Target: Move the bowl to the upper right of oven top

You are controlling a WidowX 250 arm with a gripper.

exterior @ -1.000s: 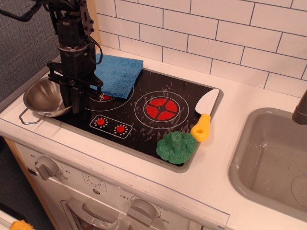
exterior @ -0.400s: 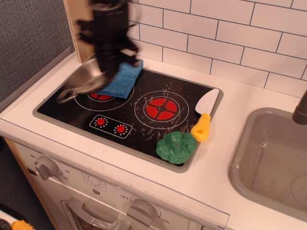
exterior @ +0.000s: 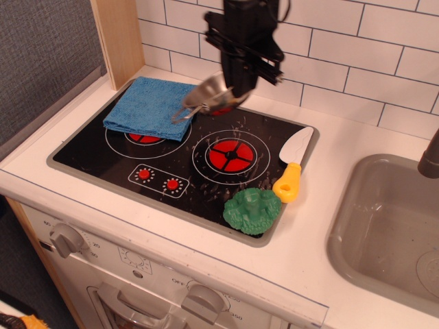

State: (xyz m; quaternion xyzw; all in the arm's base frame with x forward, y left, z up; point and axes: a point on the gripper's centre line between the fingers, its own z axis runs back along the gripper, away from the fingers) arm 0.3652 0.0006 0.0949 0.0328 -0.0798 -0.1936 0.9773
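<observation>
The gripper [exterior: 236,89] hangs down from the top of the shot, black and boxy, and it's pinching the bowl [exterior: 211,96] by the right-hand part of its rim. The bowl sticks out to the gripper's lower left, tilted, clear of the surface, with one thin wire handle [exterior: 184,113] drooping down off its left side. A bit of red burner reflects in the steel.

Right below all that is the back edge of the oven top [exterior: 103,161], roughly above and behind the right burner [exterior: 230,155]. So the bowl is in the air over the rear middle of the glass, not resting on anything.

To the left, a folded blue cloth [exterior: 146,104] lies over the back of the left burner [exterior: 143,138], near the hanging handle but not touching as far as the view shows.

Further out, a toy knife [exterior: 293,165] with a yellow handle lies across the cooktop's right rim, and a green broccoli [exterior: 252,210] sits on the front right corner. The grey sink [exterior: 357,233] is off on the right.
</observation>
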